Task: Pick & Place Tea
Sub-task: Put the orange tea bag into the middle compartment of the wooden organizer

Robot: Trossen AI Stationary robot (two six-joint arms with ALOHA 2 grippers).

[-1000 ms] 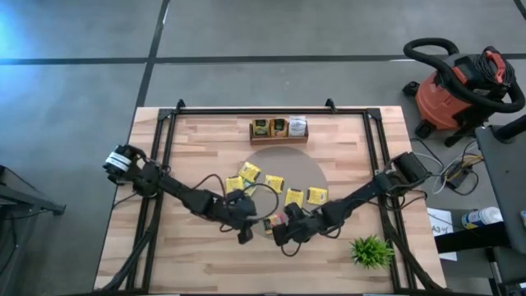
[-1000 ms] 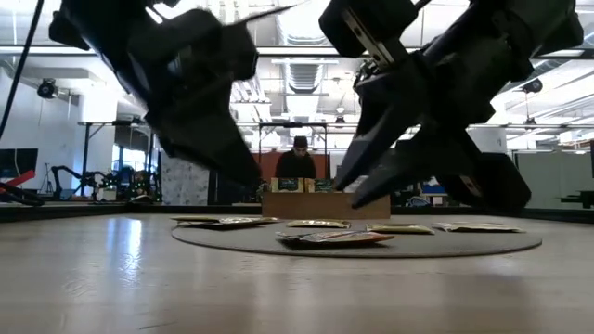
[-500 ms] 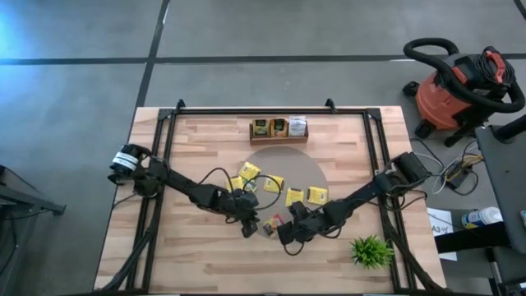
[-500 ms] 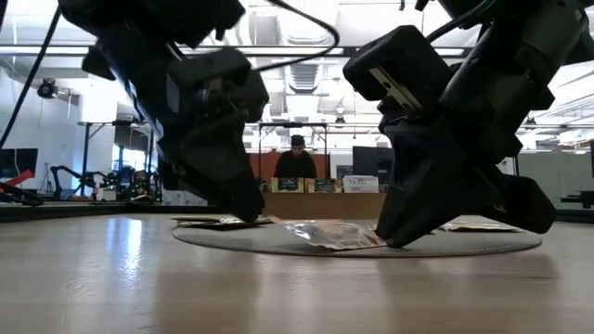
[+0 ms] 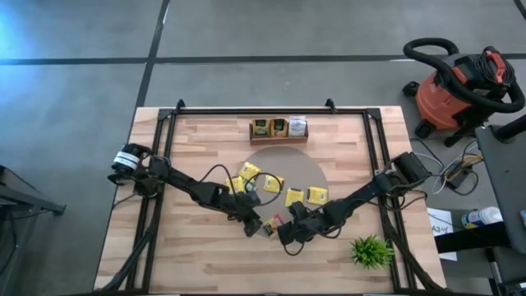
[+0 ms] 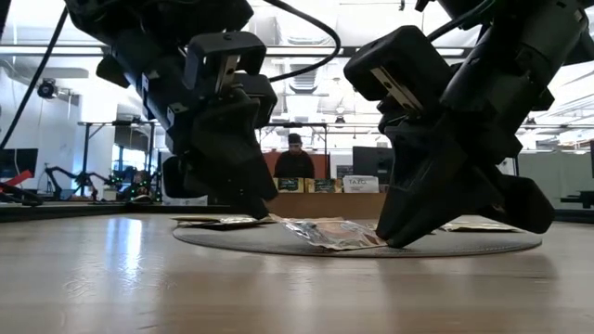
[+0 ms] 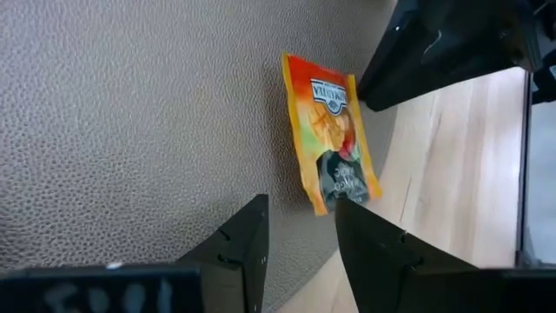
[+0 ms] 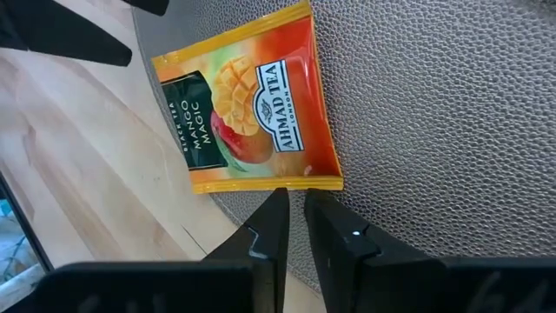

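An orange-red and yellow flat square tea-bag packet printed with a mango picture (image 8: 248,109) lies at the near edge of a round grey textured mat (image 5: 308,174), one side hanging slightly over onto the light wooden tabletop (image 5: 197,140); in the low view it shows as a crinkled packet (image 6: 332,234) with one end lifted a little off the mat. The right claw (image 8: 294,213) sits at the packet's edge with its two dark fingers (image 8: 271,228) drawn nearly together, only a thin slit between them, the tips touching or just meeting the yellow border; whether the edge is actually pinched cannot be told. The left claw (image 7: 300,228) stands just beside the opposite end of the same packet (image 7: 334,130), its fingers (image 7: 248,239) parted with a clear gap and holding nothing, one tip close to the packet's corner. From above, both claws meet over this packet (image 5: 271,224), the left claw (image 5: 253,224) on one side and the right claw (image 5: 284,233) on the other. Several yellow tea-bag packets (image 5: 294,196) lie spread farther back on the mat, well apart from the claws. Beyond them a brown wooden divided tray (image 5: 279,137) holds more packets upright. A small green plant (image 5: 371,251) stands near the tabletop's right front corner.
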